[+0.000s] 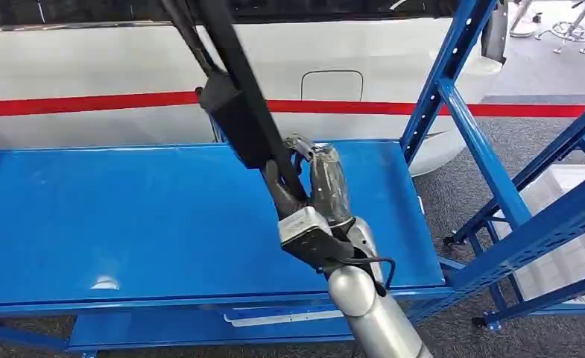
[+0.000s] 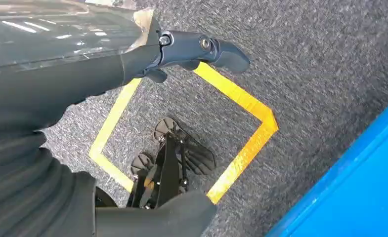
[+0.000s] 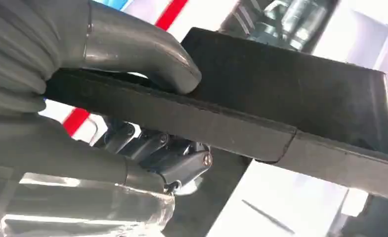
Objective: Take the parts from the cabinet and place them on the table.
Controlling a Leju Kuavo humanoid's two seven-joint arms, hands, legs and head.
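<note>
While right hand (image 1: 315,198) grasps long black strip part (image 1: 233,97), thumb (image 3: 147,49) clamped over it, part's long axis runs up and away from hand, above blue table (image 1: 125,216) beneath. Left hand (image 2: 192,49) hangs over floor, probably released and holding nothing.

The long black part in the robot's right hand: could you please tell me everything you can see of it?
The long black part is a slim, matte strip that looks like rubber or foam, with a thicker block-like sleeve partway along it. It slants up and away from the right hand over the blue table, and its upper end leaves the picture. In the right wrist view the thumb presses on its flat face while darker fingers close beneath it. It touches nothing but the hand.
</note>
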